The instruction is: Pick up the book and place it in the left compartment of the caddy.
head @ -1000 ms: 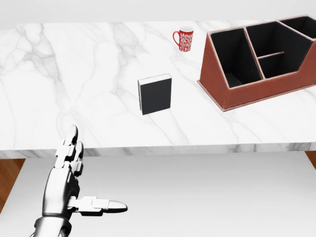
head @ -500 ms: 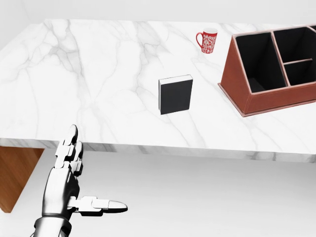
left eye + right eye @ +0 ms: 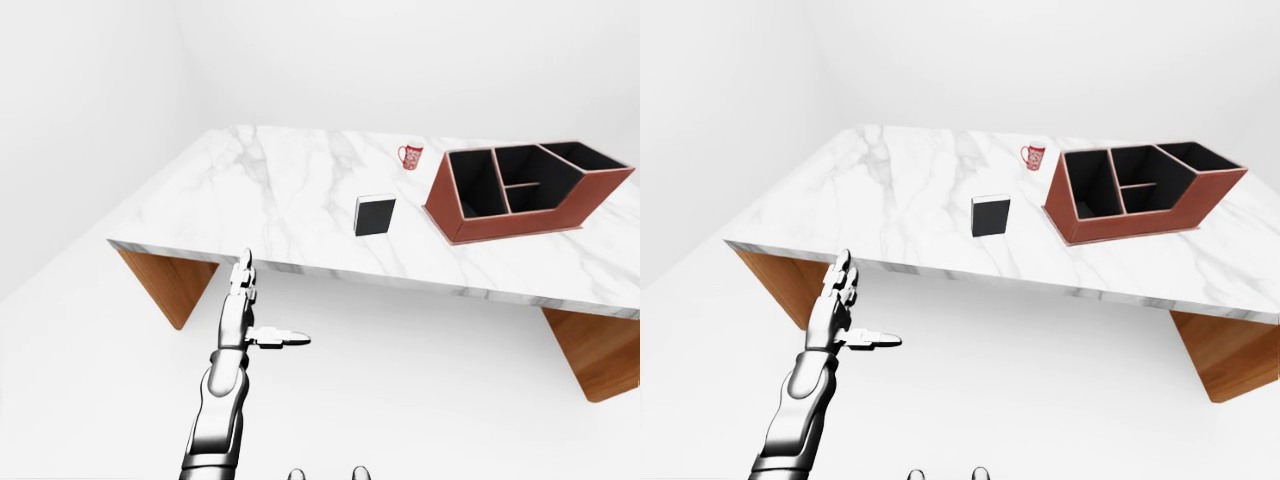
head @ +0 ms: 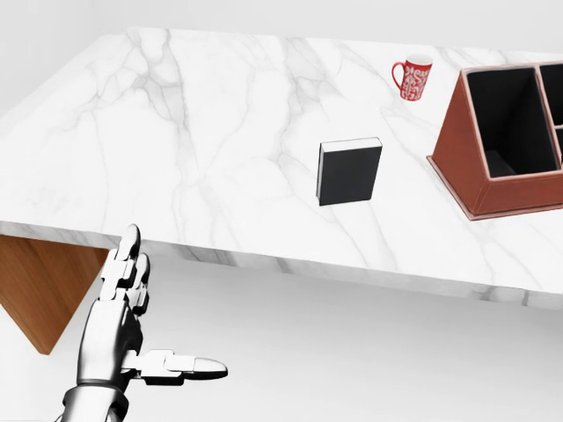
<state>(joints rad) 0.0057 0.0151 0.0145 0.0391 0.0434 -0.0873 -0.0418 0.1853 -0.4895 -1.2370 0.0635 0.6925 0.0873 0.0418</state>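
A black book (image 4: 349, 171) with a white page edge stands upright on the marble table (image 4: 176, 158), near the middle of the head view. To its right stands the red-brown caddy (image 3: 515, 190) with black compartments; its left compartment (image 3: 476, 184) faces the book. My left hand (image 4: 141, 325) is at the lower left of the head view, below the table's near edge, fingers stretched out and thumb pointing right, holding nothing. It is well short of the book. My right hand shows only its fingertips, at the bottom edge of the eye views.
A red patterned mug (image 4: 413, 77) stands above the book, left of the caddy's top corner. The table rests on brown wooden legs (image 3: 170, 285) at either end. White floor (image 3: 420, 390) spreads below the table's near edge.
The whole picture has shifted right: the camera has turned or moved left, so book, mug and caddy slid rightward in the head view. My left hand keeps its pose.
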